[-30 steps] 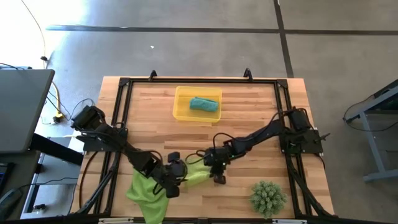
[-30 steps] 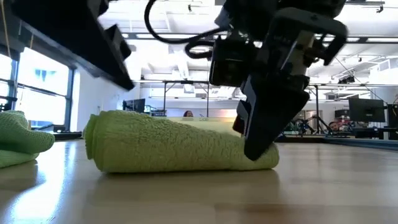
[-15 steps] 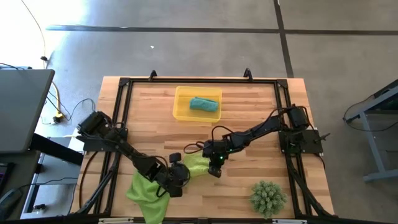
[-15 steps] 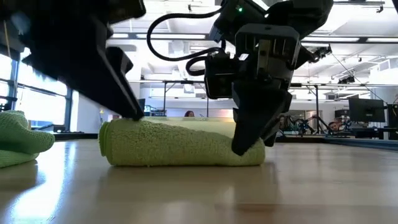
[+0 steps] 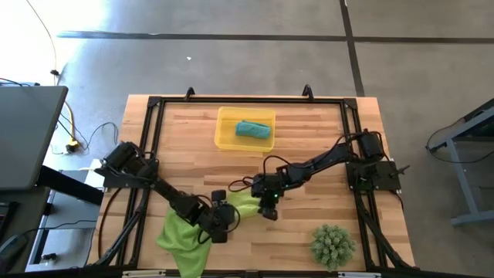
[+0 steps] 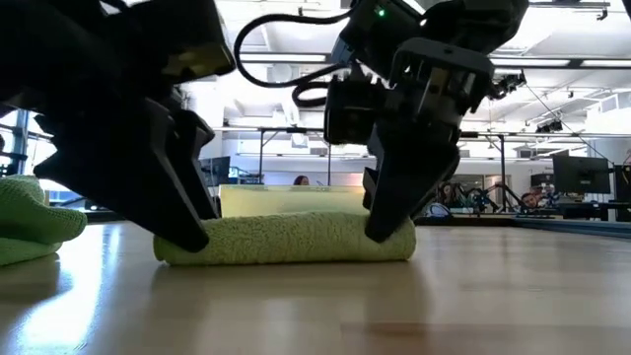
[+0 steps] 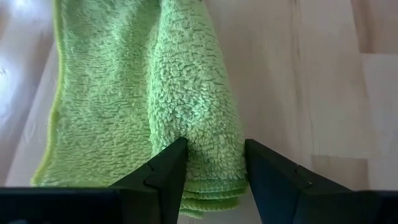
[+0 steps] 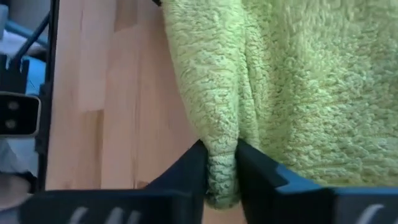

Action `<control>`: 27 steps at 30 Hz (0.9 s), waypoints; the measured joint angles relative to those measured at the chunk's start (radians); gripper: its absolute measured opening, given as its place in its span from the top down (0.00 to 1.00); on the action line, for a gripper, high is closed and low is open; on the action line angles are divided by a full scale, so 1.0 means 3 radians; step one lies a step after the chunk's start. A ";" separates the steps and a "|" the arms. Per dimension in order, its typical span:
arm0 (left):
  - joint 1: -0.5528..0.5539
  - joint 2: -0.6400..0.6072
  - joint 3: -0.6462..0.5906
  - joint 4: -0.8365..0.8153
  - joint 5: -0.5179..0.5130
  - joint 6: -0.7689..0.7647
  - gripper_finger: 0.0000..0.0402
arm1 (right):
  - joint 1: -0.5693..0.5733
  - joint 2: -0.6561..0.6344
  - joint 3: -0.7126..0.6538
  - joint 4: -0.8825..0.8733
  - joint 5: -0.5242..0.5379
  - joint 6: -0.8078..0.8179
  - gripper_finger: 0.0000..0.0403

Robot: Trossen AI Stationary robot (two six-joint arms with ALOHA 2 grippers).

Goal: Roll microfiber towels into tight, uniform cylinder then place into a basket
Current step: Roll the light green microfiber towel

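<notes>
Both arms are working the lime-green towel (image 6: 286, 239) lying mid-table: the left gripper (image 7: 214, 163) is pinching one end, the right gripper (image 8: 221, 163) is clamping the other

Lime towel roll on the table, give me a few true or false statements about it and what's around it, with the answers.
1. The lime towel roll lies on the wooden table. True.
2. The yellow basket is empty. False: a rolled teal towel lies in it.
3. Both end effectors are at the roll, the left end effector at one end and the right end effector at the other. True.
4. The spiky green plant sits inside the basket. False: it stands on the table near the right front corner.
5. A second lime towel lies loosely heaped beside the roll. True.
</notes>
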 joint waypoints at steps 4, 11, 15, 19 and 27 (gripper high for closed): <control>0.0032 0.0042 0.0005 0.0005 0.0088 -0.0084 0.63 | -0.0019 -0.0150 -0.0003 -0.0039 0.0009 -0.0217 0.69; 0.0051 0.0069 0.0009 0.0005 0.0113 -0.0098 0.63 | 0.0074 -0.0606 -0.0001 -0.0217 0.0051 -0.0699 0.57; 0.0051 0.0067 0.0008 0.0002 0.0131 -0.0100 0.63 | 0.0426 -0.0673 0.0003 -0.0226 0.0720 -0.1339 0.57; 0.0051 0.0068 0.0006 0.0003 0.0128 -0.0099 0.63 | 0.0785 -0.0535 0.0004 -0.0181 0.1574 -0.1798 0.57; 0.0054 0.0070 0.0005 0.0002 0.0126 -0.0100 0.63 | 0.0955 -0.0267 0.0004 -0.0134 0.2223 -0.1826 0.57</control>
